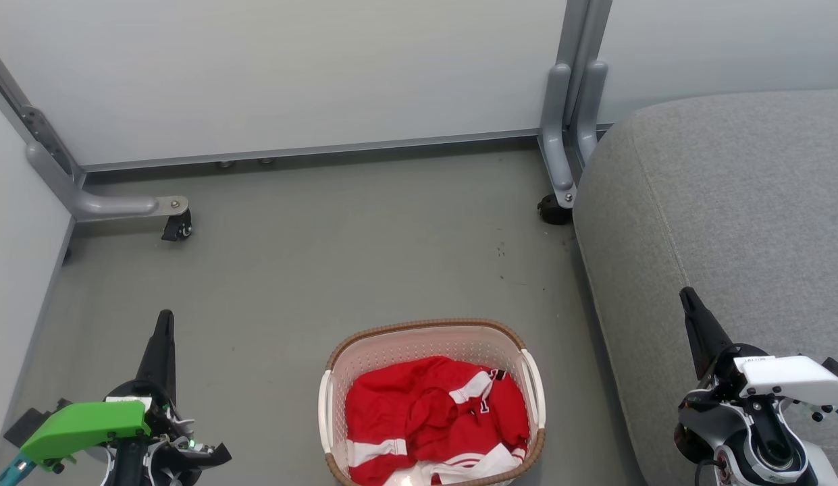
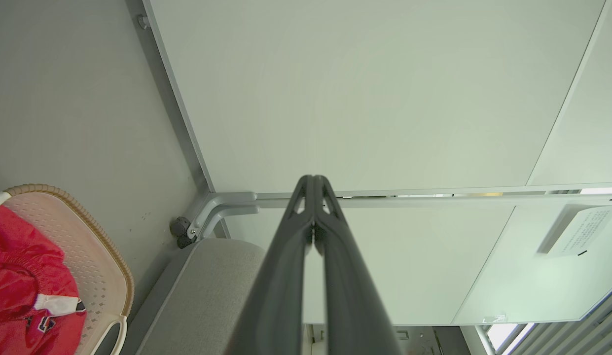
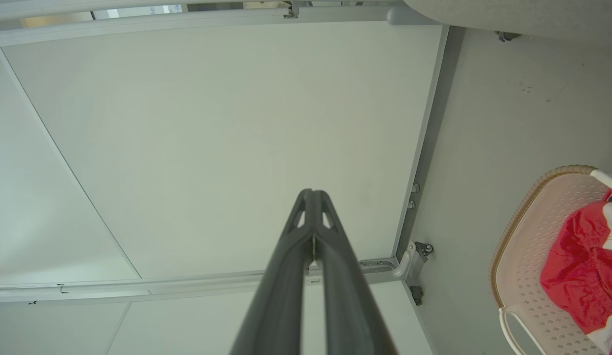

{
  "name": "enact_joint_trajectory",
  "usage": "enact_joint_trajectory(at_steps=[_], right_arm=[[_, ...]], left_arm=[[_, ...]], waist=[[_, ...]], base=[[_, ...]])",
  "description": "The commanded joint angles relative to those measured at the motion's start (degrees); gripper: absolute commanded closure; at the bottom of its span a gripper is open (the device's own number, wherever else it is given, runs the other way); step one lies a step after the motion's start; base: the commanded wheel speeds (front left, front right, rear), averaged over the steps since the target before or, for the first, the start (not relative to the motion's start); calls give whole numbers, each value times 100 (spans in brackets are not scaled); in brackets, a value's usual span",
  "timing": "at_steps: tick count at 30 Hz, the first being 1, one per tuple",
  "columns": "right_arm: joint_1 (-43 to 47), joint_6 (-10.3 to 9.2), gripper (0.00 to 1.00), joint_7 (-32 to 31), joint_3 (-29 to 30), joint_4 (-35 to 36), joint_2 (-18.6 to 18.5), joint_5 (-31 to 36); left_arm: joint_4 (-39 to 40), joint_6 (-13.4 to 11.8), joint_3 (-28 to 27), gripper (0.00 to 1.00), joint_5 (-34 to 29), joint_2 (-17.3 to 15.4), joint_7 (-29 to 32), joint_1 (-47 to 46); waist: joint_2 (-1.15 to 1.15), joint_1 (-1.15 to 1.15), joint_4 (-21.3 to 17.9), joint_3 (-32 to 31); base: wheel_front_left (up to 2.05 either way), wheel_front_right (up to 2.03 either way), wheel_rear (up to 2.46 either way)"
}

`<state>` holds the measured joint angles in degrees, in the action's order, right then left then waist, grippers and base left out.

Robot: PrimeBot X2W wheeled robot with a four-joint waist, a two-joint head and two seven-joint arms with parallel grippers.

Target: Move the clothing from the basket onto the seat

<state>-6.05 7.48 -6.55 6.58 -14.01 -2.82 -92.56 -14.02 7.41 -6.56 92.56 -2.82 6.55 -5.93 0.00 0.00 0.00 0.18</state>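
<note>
Head view: red clothing (image 1: 432, 418) heaped in basket (image 1: 419, 327) on floor (image 1: 290, 270), seat (image 1: 729, 202) just right. Left tool (image 1: 164, 320) and right tool (image 1: 689, 297) both clenched, empty. My guess: open wide, dive into bunched middle, pinch deep.

The left hand (image 1: 165, 322) rests at the lower left of the head view, its two long dark fingers pressed together, pointing forward. The right hand (image 1: 689, 300) mirrors it at the lower right, fingers likewise closed. A green cover (image 1: 88, 425) caps the left wrist, a white cover (image 1: 790, 378) the right.
</note>
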Motion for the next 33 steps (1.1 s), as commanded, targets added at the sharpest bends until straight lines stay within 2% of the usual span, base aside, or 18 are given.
enact_joint_trajectory(at_steps=[1,4,5,14,26,33], right_arm=[[-42,2,100,-9,0,-10,-11,29],[-42,2,100,-9,0,-10,-11,29],[6,0,0,1,0,-15,3,-1],[90,-1,0,224,-191,-65,3,208],[79,0,0,542,-431,58,-36,1898],[111,0,0,708,-619,144,-64,2654]], left_arm=[[-4,24,-3,100,-28,-15,11,-71],[-6,24,-3,100,-28,-15,11,-71],[-15,-2,2,0,0,3,-1,7],[-121,-3,239,0,-293,-23,-228,54],[49,-4,173,0,-1804,16,-544,15],[184,-129,353,0,-2627,12,-710,19]], waist=[[0,0,0,0],[0,0,0,0],[0,0,0,0],[0,0,-2,12],[0,0,0,44],[0,0,-4,69]], base=[[0,0,0],[0,0,0],[0,0,0],[0,0,0],[0,0,0],[0,0,0]])
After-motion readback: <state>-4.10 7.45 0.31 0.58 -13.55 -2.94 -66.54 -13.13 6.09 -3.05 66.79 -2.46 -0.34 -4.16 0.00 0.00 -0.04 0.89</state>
